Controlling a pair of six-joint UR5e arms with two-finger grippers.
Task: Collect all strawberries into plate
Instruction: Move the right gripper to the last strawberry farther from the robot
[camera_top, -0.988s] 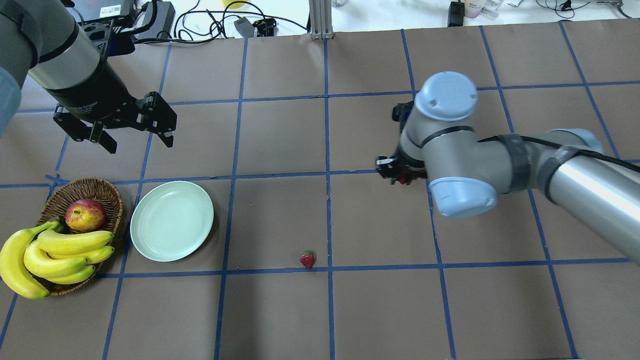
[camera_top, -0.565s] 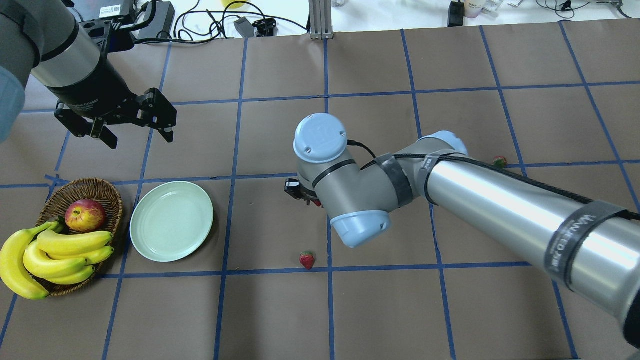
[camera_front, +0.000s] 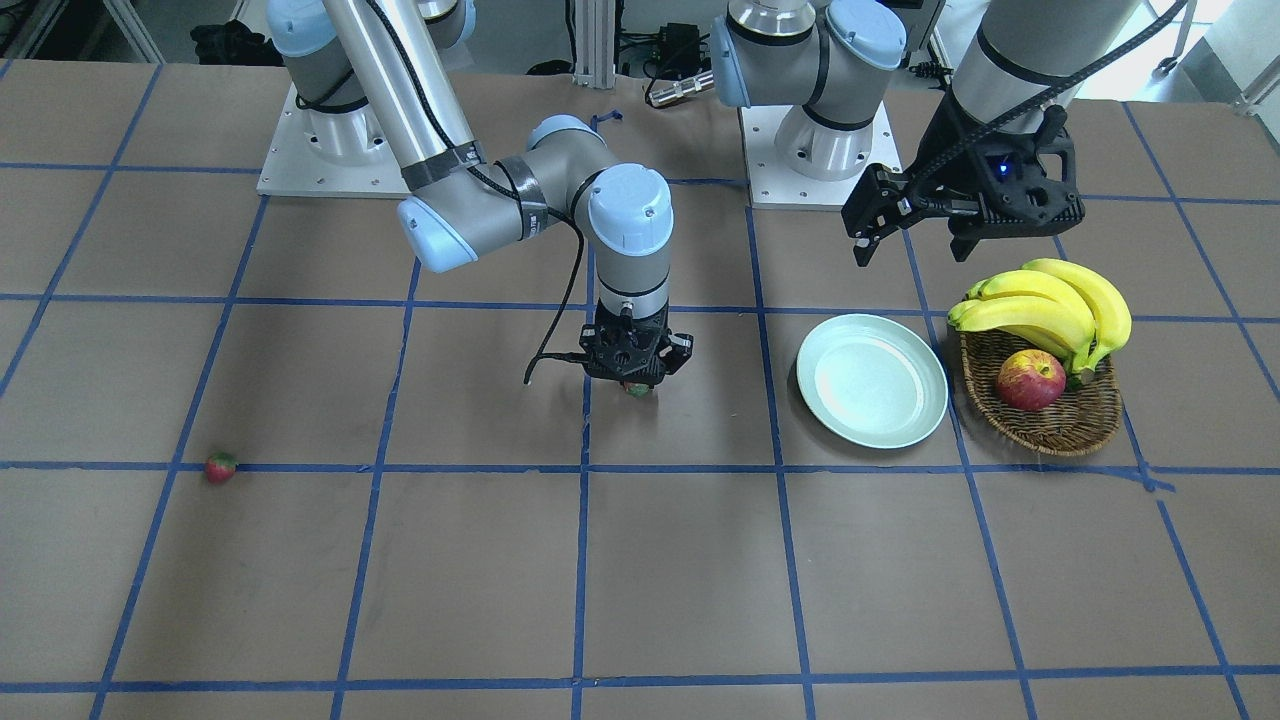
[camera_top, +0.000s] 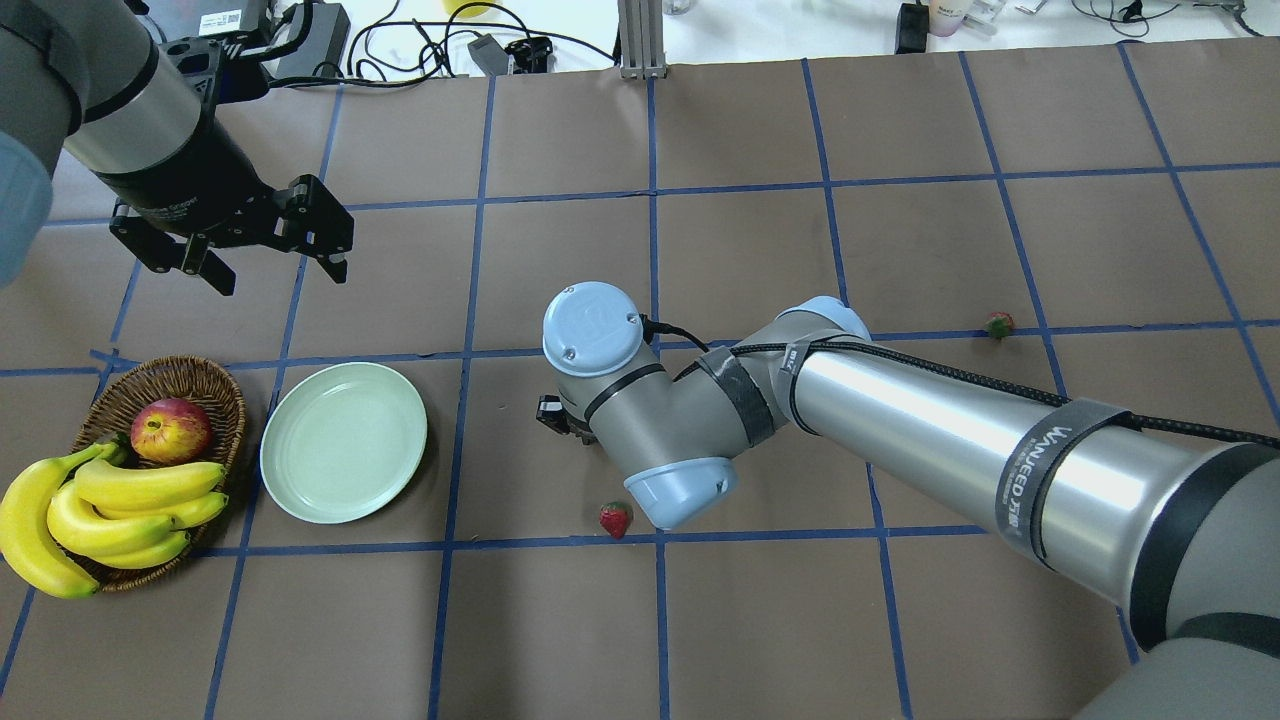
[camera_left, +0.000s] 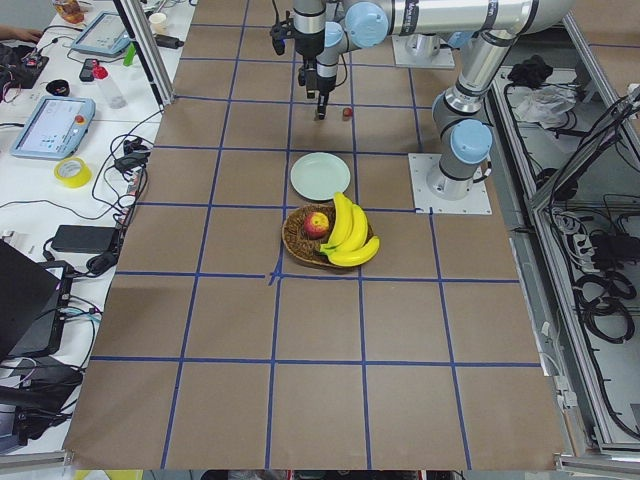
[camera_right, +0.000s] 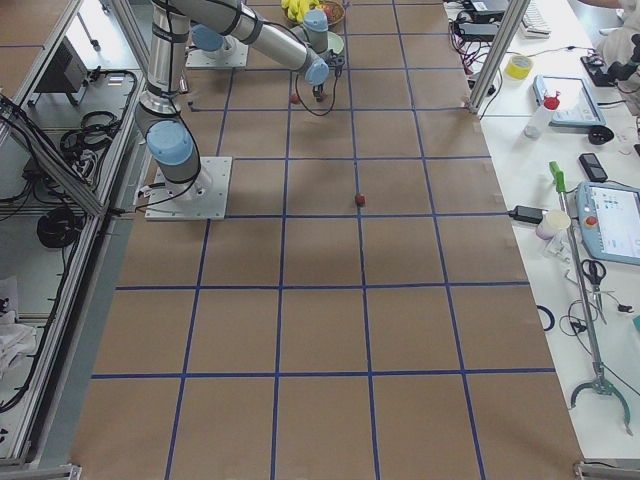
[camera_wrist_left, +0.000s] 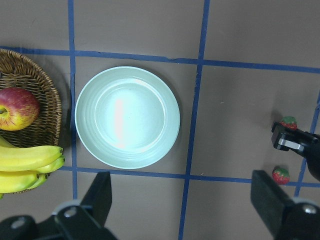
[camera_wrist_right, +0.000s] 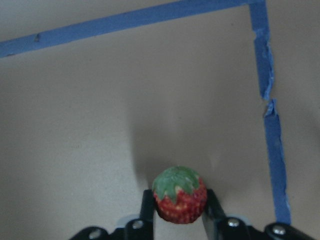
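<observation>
My right gripper (camera_front: 636, 383) is shut on a strawberry (camera_wrist_right: 179, 194), a small red berry with a green cap, and holds it just above the table, right of the plate (camera_top: 344, 441) in the overhead view. The pale mint plate is empty. A second strawberry (camera_top: 614, 519) lies on the table beside my right wrist. A third strawberry (camera_top: 997, 324) lies far to the right. My left gripper (camera_top: 278, 278) is open and empty, hanging above the table behind the plate.
A wicker basket (camera_top: 215, 385) with an apple (camera_top: 171, 429) and a bunch of bananas (camera_top: 95, 515) stands just left of the plate. My long right arm (camera_top: 950, 440) stretches across the table's middle. Cables and boxes lie along the far edge.
My right arm has swept left across the table with the strawberry, from the right half to the middle, nearer the plate. The left gripper has barely moved.
</observation>
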